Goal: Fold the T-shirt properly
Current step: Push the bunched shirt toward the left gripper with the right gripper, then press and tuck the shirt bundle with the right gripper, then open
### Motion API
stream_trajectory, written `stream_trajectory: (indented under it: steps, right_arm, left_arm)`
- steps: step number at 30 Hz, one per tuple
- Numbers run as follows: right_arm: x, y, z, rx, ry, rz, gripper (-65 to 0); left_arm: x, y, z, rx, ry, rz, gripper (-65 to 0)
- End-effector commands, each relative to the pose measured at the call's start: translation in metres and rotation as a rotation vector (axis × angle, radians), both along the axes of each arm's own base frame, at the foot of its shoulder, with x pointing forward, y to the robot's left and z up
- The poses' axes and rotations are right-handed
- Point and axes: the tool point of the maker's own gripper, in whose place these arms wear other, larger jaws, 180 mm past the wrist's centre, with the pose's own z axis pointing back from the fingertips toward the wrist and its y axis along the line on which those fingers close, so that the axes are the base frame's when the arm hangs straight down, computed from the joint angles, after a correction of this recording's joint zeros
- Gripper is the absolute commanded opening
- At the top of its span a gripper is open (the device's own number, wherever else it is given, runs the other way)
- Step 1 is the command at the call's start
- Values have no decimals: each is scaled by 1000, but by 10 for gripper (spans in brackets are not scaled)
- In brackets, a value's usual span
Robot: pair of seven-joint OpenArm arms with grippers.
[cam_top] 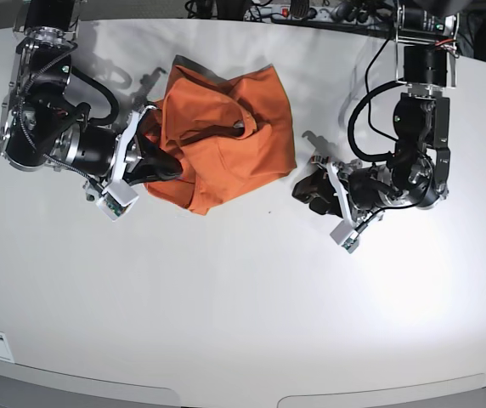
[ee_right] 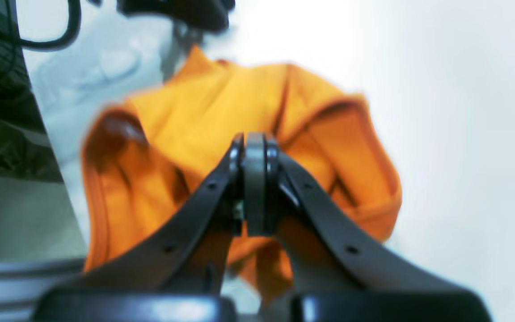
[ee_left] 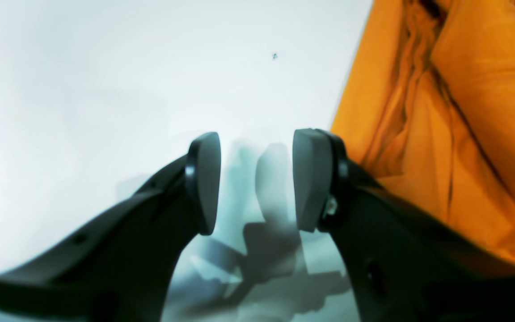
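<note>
With the T-shirt (cam_top: 226,136) bunched on the surface (cam_top: 243,297), the right claw (ee_right: 255,188), pressed together at its edge, may have pinched nothing, while the left claw (ee_left: 256,179) waits apart beside it, empty.

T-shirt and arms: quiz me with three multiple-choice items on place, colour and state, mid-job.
1. Where does the T-shirt lie on the table in the base view?
A. upper middle
B. lower right
C. bottom edge

2. What colour is the shirt?
A. blue
B. orange
C. white

3. How do the left gripper's fingers stand?
A. apart with nothing between them
B. clamped on cloth
C. shut on a tag

Key: 1 A, it lies bunched near the far edge; 2 B, orange in every view; 3 A, only bare table shows in the gap.
</note>
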Motion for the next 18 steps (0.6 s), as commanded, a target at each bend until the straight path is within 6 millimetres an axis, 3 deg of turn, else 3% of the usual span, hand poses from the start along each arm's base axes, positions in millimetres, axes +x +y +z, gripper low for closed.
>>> stream_trajectory:
  steps: [1, 5, 11, 18]
  right_arm:
    - [-1, 3, 9, 32, -26, 10, -650]
    - [-17, 5, -4, 45, 22, 1, -650]
    - [-13, 7, -11, 50, -40, -70, -650]
    - [-27, 67, -17, 41, -121, 85, -650]
  left_arm:
    - [11, -2, 17, -24, -57, -4, -368]
    - [11, -2, 17, -24, -57, -4, -368]
    - [10, -3, 18, -28, -57, -4, -368]
    - [10, -5, 20, -47, -57, -7, -368]
